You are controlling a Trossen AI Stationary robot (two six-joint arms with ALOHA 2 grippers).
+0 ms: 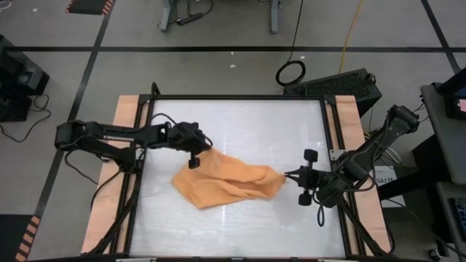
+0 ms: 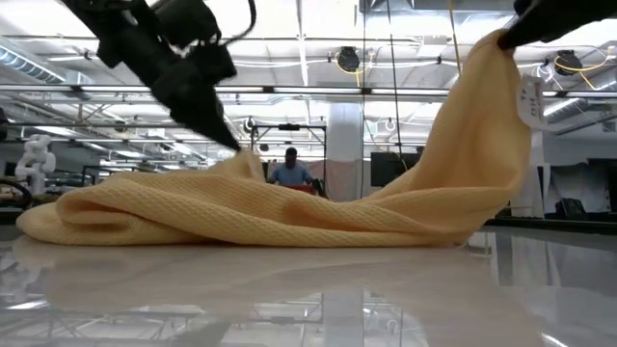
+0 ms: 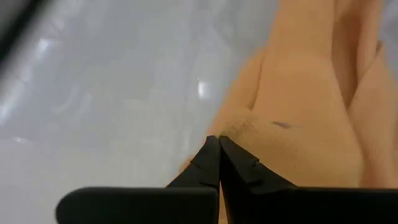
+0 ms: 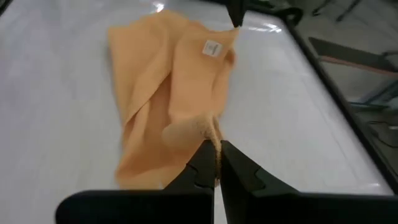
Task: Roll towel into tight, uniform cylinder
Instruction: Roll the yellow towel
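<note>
The orange-tan towel (image 1: 226,182) lies crumpled across the middle of the white table. Its left part rests on the table and its right end is raised high (image 2: 487,77). A small white tag (image 2: 528,96) hangs on the raised part and another shows by my left gripper in the right wrist view (image 4: 213,47). My left gripper (image 1: 198,154) is shut at the towel's far left corner, low over the table. My right gripper (image 1: 286,175) is shut on the towel's right end, well above the table. My left gripper pinches a small bit of the towel's far left edge (image 3: 233,127) between its two fingertips. The fingers slant down from the table's left. The cloth rises in a small peak (image 2: 247,154) at the tips, and the rest lies on the table. My right gripper pinches a bunched fold at the towel's right end (image 4: 208,127) between its two fingers, coming from the table's right. That end is lifted clear. The cloth hangs down from it in a slope, with the lower part (image 2: 424,226) on the table.
The table has a dark frame (image 1: 237,97) and wooden side boards (image 1: 127,116). Bare white surface (image 1: 240,124) lies far and near of the towel. A person (image 2: 289,172) stands far off in the room behind the table.
</note>
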